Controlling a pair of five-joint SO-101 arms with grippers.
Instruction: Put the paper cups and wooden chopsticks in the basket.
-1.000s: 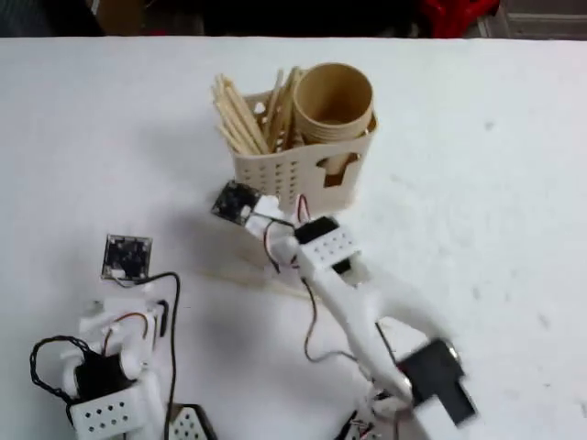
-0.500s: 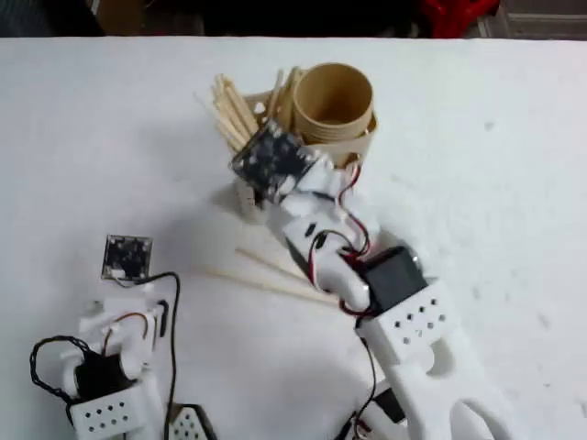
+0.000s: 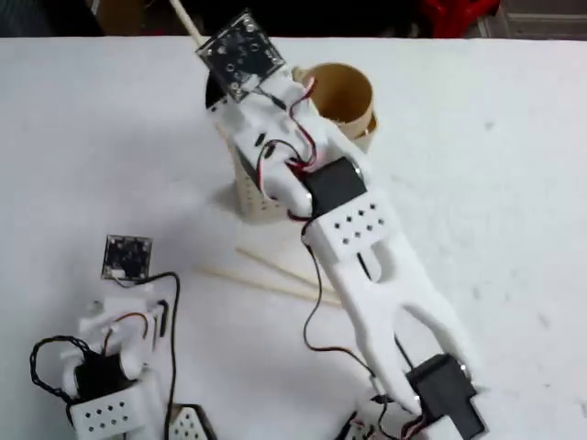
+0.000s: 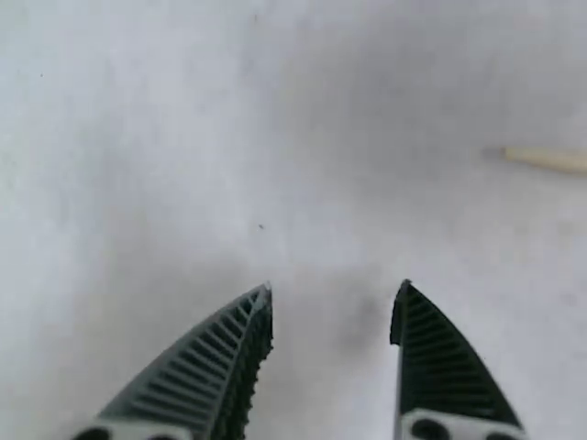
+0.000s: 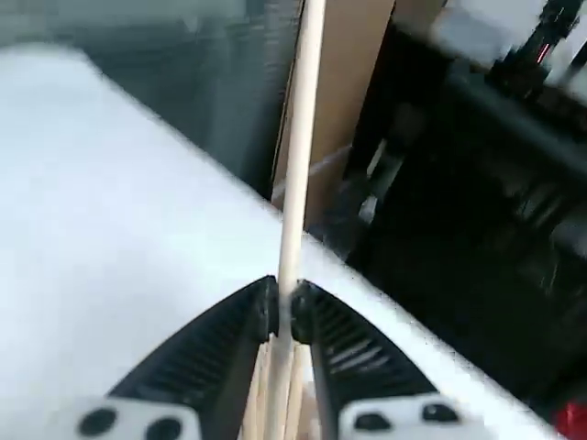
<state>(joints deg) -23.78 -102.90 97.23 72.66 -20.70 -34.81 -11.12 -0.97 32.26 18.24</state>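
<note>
Your right gripper (image 5: 286, 307) is pinched shut on a chopstick (image 5: 301, 137) — the stick runs up from between the fingertips, and its far end shows past the table's (image 3: 486, 165) far edge. That arm stretches over the basket (image 3: 249, 197), which holds a cup (image 3: 347, 92). Two more chopsticks (image 3: 271, 275) lie on the table just in front of the basket. Your left gripper (image 4: 335, 302) hangs wide over the table — a chopstick tip (image 4: 550, 159) lies near it.

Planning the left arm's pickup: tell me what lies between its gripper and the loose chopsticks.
Bare table separates the left gripper from the chopstick tip, in the left wrist view.
</note>
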